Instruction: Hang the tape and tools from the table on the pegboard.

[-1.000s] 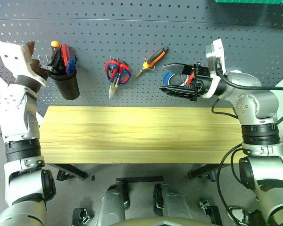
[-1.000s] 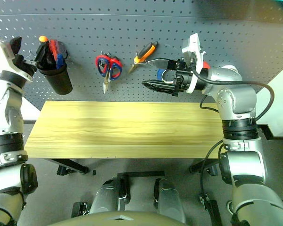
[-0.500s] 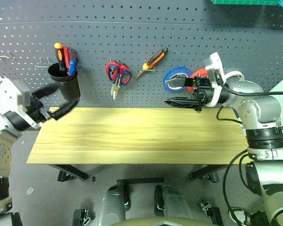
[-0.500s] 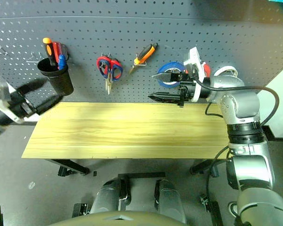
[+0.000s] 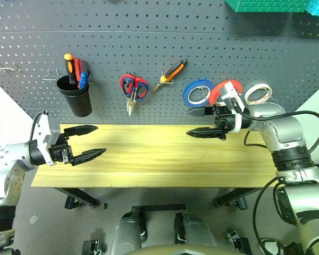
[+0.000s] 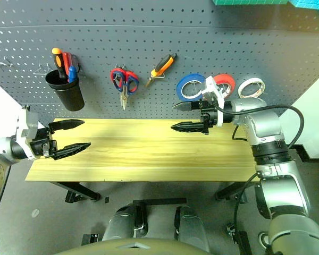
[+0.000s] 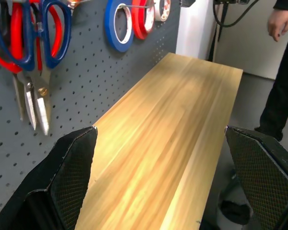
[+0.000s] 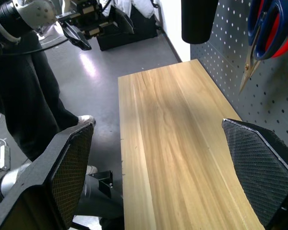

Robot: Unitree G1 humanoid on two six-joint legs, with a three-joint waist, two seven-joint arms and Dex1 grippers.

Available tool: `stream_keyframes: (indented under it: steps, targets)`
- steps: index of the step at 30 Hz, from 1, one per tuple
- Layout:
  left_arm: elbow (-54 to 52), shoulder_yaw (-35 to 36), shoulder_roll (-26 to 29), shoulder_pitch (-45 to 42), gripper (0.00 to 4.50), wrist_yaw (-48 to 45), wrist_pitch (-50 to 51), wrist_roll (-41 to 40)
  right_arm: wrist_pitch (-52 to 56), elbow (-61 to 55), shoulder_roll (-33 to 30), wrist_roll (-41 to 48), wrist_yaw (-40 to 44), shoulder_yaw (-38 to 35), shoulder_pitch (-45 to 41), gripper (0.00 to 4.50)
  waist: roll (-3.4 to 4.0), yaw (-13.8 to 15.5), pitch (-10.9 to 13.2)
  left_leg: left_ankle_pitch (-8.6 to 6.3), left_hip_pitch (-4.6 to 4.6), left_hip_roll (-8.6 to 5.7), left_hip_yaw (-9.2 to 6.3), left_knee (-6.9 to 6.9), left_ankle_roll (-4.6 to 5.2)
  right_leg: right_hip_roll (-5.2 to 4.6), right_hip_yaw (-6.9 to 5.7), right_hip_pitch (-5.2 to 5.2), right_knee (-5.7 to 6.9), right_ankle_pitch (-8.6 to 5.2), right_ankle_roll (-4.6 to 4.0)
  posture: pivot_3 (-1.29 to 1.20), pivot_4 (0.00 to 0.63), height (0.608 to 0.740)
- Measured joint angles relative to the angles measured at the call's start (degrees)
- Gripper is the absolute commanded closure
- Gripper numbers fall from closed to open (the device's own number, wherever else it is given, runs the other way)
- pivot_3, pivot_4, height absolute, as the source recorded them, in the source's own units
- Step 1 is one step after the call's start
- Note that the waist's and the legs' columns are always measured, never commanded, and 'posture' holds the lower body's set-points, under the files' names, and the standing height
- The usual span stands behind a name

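tape (image 5: 257, 94): thin pale ring on a pegboard (image 5: 149, 48) hook, 3 o'clock of the red and blue rolls.
pliers (image 5: 171, 71): orange grips, hung at 12 o'clock above the tabletop (image 5: 159, 156).
tabletop: smooth yellow planks.
left tool (image 5: 87, 142): wide, holding nothing.
right tool (image 5: 200, 122): wide, holding nothing.

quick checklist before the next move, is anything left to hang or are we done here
1. table free of tools: ok, bare planks.
2. off-white tape on the pegboard: ok, beside the red roll and blue roll.
3. pliers hung: ok.
4. screwdriver stowed: ok, in the black cup.
5. dark-handled scissors hung: ok.
6. left pincer and right pincer empty: ok, both open.
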Motion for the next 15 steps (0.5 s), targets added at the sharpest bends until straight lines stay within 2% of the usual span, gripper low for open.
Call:
stream_keyframes:
  steps: [10, 15]
  targets:
    - [-1.8, 1.1, -0.8, 3.7, 0.05, 3.3, 0.7, -0.2, -4.1, 3.9, 3.7, -2.1, 0.2, 0.2, -1.0, 0.0, 0.09, 0.5, -1.3, -0.01, 0.02, -0.01, 0.01, -0.08, -0.01, 0.0, 0.01, 0.0, 0.0, -0.05, 0.0, 0.17, 0.014, 0.73]
    - [-3.3, 1.2, -1.1, 5.0, 0.05, 4.3, 1.3, -0.6, -5.0, 5.8, 4.3, -2.8, 0.9, 0.2, -1.8, 0.0, 0.22, 1.7, -1.4, -0.01, 0.13, 0.0, 0.16, -0.15, -0.01, 0.0, 0.13, 0.0, 0.03, -0.05, 0.0, 0.18, 0.012, 0.73]
